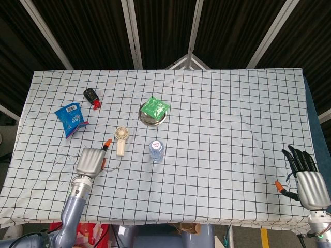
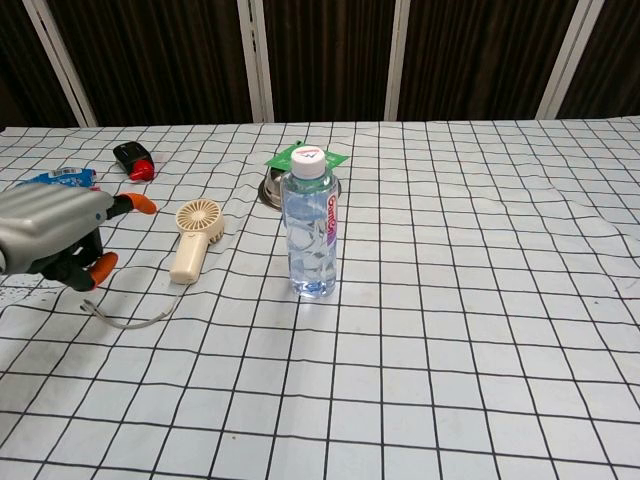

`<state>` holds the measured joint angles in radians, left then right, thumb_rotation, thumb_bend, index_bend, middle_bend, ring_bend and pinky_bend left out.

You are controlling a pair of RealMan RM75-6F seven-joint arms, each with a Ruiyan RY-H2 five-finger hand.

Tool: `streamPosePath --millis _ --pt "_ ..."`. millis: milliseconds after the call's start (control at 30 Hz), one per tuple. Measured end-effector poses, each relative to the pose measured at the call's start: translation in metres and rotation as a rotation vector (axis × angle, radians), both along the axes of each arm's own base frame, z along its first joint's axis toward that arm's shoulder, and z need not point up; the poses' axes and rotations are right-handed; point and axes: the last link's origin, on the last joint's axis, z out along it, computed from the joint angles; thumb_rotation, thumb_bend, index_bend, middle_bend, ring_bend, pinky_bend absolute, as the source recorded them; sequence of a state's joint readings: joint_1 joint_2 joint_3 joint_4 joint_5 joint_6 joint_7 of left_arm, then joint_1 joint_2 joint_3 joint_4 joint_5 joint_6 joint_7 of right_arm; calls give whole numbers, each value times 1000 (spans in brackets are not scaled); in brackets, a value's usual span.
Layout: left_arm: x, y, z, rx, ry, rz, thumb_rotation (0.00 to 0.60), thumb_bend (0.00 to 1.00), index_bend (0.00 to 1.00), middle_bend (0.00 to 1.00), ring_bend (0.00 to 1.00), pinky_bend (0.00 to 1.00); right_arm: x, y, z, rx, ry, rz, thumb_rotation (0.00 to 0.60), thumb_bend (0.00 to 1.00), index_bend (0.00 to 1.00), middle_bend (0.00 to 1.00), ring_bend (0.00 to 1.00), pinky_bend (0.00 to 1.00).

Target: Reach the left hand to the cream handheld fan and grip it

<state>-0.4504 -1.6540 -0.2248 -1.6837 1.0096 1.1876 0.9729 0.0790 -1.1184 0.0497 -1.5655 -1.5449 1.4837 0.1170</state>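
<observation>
The cream handheld fan (image 1: 121, 140) lies flat on the checked cloth, round head away from me, handle toward me; in the chest view the fan (image 2: 195, 238) sits left of centre with its cord (image 2: 125, 318) trailing to the front left. My left hand (image 1: 91, 160) hovers just left of the fan's handle, holding nothing, orange fingertips pointing toward it; the same left hand (image 2: 55, 238) shows at the chest view's left edge. A small gap separates hand and fan. My right hand (image 1: 307, 180) rests open at the table's near right corner.
A clear water bottle (image 2: 311, 225) stands upright right of the fan. Behind it a metal bowl (image 1: 153, 117) holds a green packet (image 1: 155, 107). A blue snack bag (image 1: 71, 119) and a black-and-red object (image 1: 92, 97) lie at the back left.
</observation>
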Motion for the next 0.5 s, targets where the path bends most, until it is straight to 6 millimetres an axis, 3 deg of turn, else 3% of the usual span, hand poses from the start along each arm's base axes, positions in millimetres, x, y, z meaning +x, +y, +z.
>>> streamPosePath --millis 500 --pt "16 14 -25 -9 23 -15 600 763 190 931 846 849 0 -1 0 5 -2 -2 600 279 108 0 0 0"
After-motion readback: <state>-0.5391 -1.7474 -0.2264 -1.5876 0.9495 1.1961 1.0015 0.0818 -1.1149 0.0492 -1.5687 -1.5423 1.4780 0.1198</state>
